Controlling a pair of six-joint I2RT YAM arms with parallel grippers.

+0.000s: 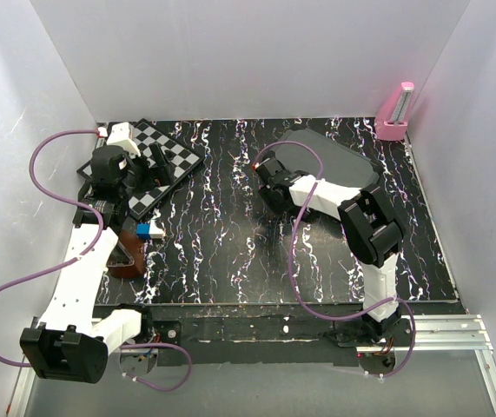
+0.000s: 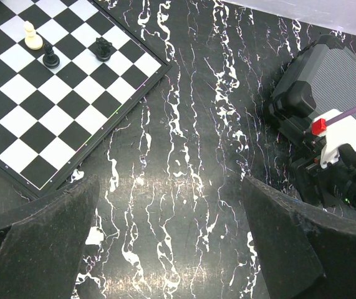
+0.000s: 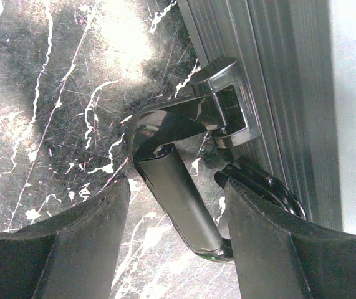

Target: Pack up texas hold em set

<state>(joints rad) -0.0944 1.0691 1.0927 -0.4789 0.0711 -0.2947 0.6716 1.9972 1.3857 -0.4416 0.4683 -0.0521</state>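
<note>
The poker set's black briefcase (image 1: pixel 347 161) lies shut at the back right of the table. It also shows in the left wrist view (image 2: pixel 349 71). In the right wrist view its ribbed side (image 3: pixel 277 68) and its black handle (image 3: pixel 181 190) on a chrome bracket (image 3: pixel 227 99) fill the frame. My right gripper (image 1: pixel 267 180) (image 3: pixel 178 187) is open, with one finger on each side of the handle and a gap on the left side. My left gripper (image 1: pixel 152 172) (image 2: pixel 171 184) is open and empty above the bare marbled table. Chips, card boxes and discs are hidden.
A black-and-white chessboard (image 1: pixel 156 156) (image 2: pixel 47 87) with a few pieces lies at the back left. A small blue-white block (image 1: pixel 149 230) and a brown object (image 1: pixel 126 254) sit beside the left arm. A pink object (image 1: pixel 395 113) stands in the back right corner.
</note>
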